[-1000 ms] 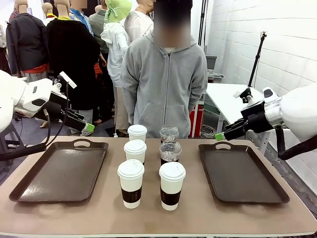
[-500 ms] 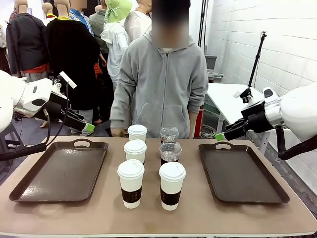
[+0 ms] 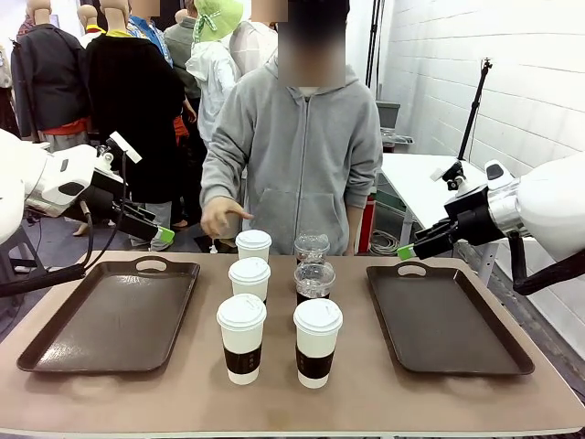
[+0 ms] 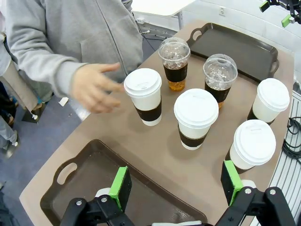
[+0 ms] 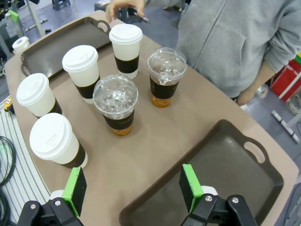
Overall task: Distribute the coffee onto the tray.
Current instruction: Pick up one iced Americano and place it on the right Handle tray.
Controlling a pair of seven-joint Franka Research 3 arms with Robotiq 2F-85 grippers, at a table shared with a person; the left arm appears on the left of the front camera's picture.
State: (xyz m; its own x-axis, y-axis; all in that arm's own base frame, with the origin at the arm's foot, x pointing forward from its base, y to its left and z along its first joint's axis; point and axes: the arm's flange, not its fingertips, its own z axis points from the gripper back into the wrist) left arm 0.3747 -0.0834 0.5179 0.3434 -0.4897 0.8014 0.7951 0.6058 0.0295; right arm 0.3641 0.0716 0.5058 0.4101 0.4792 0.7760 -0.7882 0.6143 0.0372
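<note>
Six cups stand in two rows at the table's middle. Four are white lidded paper cups (image 3: 241,337) with dark brown sleeves; two are clear dome-lidded cups (image 3: 313,279) of amber liquid. A dark brown tray (image 3: 101,320) lies left of them and a second tray (image 3: 439,315) lies right. My left gripper (image 3: 163,236) hovers above the left tray's far edge and is open (image 4: 176,184), with nothing in it. Above the right tray's far handle, my right gripper (image 3: 406,251) hangs open (image 5: 132,188) and holds nothing. The person's hand (image 3: 222,216) hovers just left of the farthest white cup (image 3: 253,245).
The person in a grey hoodie (image 3: 306,146) stands at the table's far edge behind the cups. A white table (image 3: 420,183) and a stand are behind on the right. The table's front edge (image 3: 292,425) runs close below the nearest cups.
The person's hand has come out from behind their back and risen to just left of the farthest white cup. Both arms and all the cups are where they were.
</note>
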